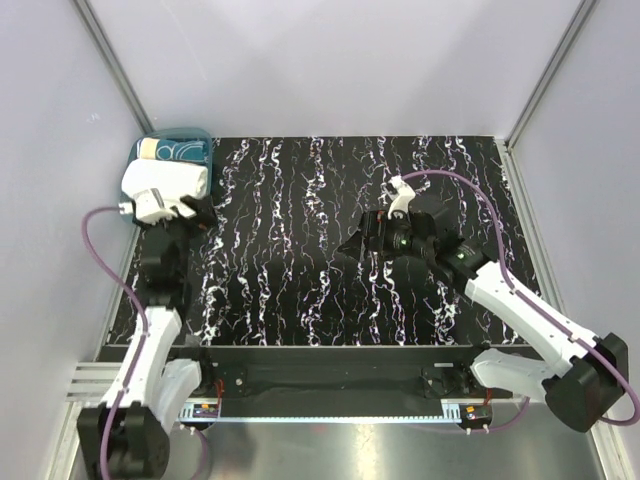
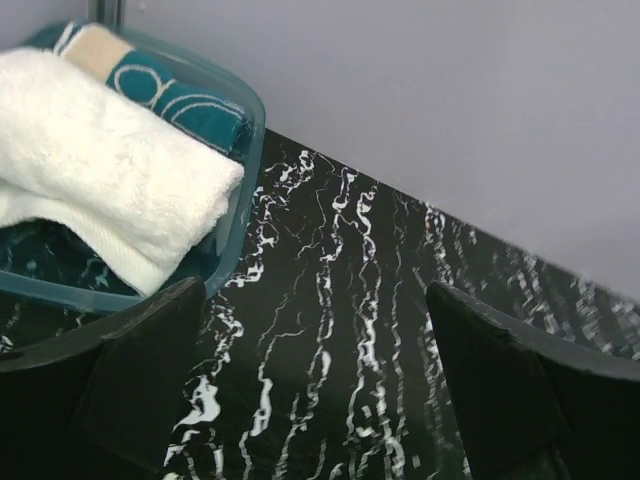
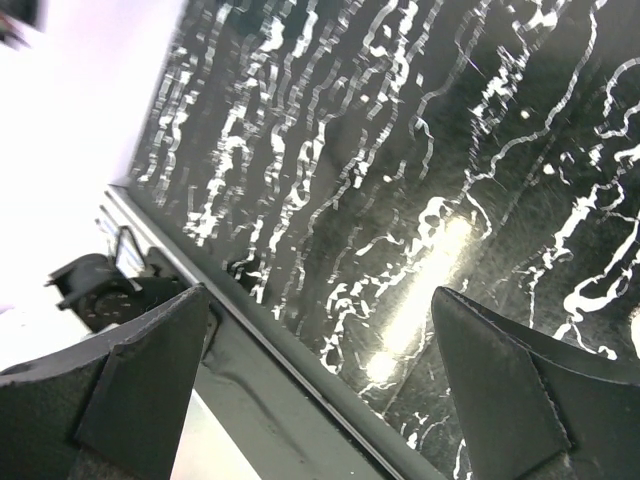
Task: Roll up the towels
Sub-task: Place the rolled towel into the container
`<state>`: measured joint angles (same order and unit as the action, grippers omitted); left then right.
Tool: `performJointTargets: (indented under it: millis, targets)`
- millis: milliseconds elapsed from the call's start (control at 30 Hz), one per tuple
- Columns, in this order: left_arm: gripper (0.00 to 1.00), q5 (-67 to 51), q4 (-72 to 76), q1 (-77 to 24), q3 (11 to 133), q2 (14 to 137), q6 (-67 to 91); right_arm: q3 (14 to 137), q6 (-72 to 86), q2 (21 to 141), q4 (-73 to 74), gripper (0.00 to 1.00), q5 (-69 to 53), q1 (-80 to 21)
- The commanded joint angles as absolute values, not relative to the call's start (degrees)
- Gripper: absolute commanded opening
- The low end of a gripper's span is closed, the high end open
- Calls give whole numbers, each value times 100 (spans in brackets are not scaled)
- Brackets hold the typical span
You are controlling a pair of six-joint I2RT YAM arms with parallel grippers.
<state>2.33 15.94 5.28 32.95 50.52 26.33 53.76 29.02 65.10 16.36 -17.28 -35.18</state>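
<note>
Both towels lie rolled in the teal tub (image 1: 200, 143) at the table's far left corner. The white towel (image 1: 166, 180) rests inside the tub's near rim (image 2: 246, 180), with the cream and teal patterned towel (image 1: 172, 149) behind it. In the left wrist view the white towel (image 2: 100, 170) and the patterned towel (image 2: 160, 90) fill the upper left. My left gripper (image 1: 198, 215) hovers at the near end of the tub, open, with only bare table between its fingers (image 2: 140, 380). My right gripper (image 1: 365, 245) is open over mid-table, holding nothing (image 3: 320, 390).
The black marbled tabletop (image 1: 300, 270) is enclosed by pale walls on three sides. The right wrist view looks down at the table's near edge rail (image 3: 300, 380) and an arm base (image 3: 100, 290). Purple cables loop from both arms (image 1: 95, 240).
</note>
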Motion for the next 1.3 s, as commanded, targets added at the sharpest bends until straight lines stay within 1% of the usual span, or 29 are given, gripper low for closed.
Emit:
performJointTargets:
  millis: [0,67,133,233,267,367,400,467,533,567,600,667,700,733,767,833,933,1033,1067,1167,1267]
  targets:
    - [99,1356,3256,115,2366,4449,663,5388,2927,6197,1608,100,-1872,-3507]
    - [99,1318,3401,105,1970,4351,554,5344,2935,6092,1644,100,-1846,-3507]
    - [99,1441,2955,105,1968,4438,422,5291,2962,6021,1661,100,-1828,-3507]
    - [99,1924,3040,105,1663,4833,571,5212,3023,5924,1635,100,-1802,-3507]
    - [99,1899,3502,97,1539,4982,484,5195,3032,5863,1626,100,-1810,-3507]
    - [99,1925,4234,105,1118,5246,562,5142,3050,5836,1608,100,-1811,-3507]
    - [99,1960,4776,114,1003,5456,589,5159,3041,5836,1626,100,-1819,-3507]
    - [99,2013,5402,105,740,5747,632,5177,3015,5819,1722,100,-1802,-3507]
    - [99,1838,5877,105,660,6168,537,5159,2980,5783,1775,100,-1767,-3507]
    - [99,1750,6324,105,520,6648,475,5159,2971,5757,1801,100,-1732,-3507]
    - [99,1549,7068,79,353,6897,353,5142,2945,5748,1810,100,-1740,-3507]
    - [99,1477,7688,27,229,7572,264,5159,2866,5739,1898,100,-1705,-3507]
    - [99,1537,8299,-104,176,7724,81,5177,2822,5757,1977,100,-1670,-3507]
    - [99,1547,8158,-158,211,7665,62,5185,2795,5766,2012,100,-1653,-3507]
    - [99,1529,7538,-193,272,7420,105,5203,2786,5783,2030,100,-1644,-3507]
    - [99,1468,7689,-228,404,7584,53,5194,2786,5809,2022,100,-1609,-3507]
    - [99,1214,7025,-483,693,7532,-447,5150,2874,5923,1881,100,-1678,-3498]
    - [99,1336,7102,-483,746,7594,-396,5133,3006,6038,1749,100,-1740,-3507]
    - [99,1519,6823,-483,808,7576,-291,5159,3058,6064,1732,100,-1758,-3507]
    - [99,2238,6645,-483,984,7655,-10,5299,3024,6091,1819,100,-1758,-3507]
    - [99,2259,6662,-483,984,7646,-9,5440,2901,6100,2003,100,-1583,-3507]
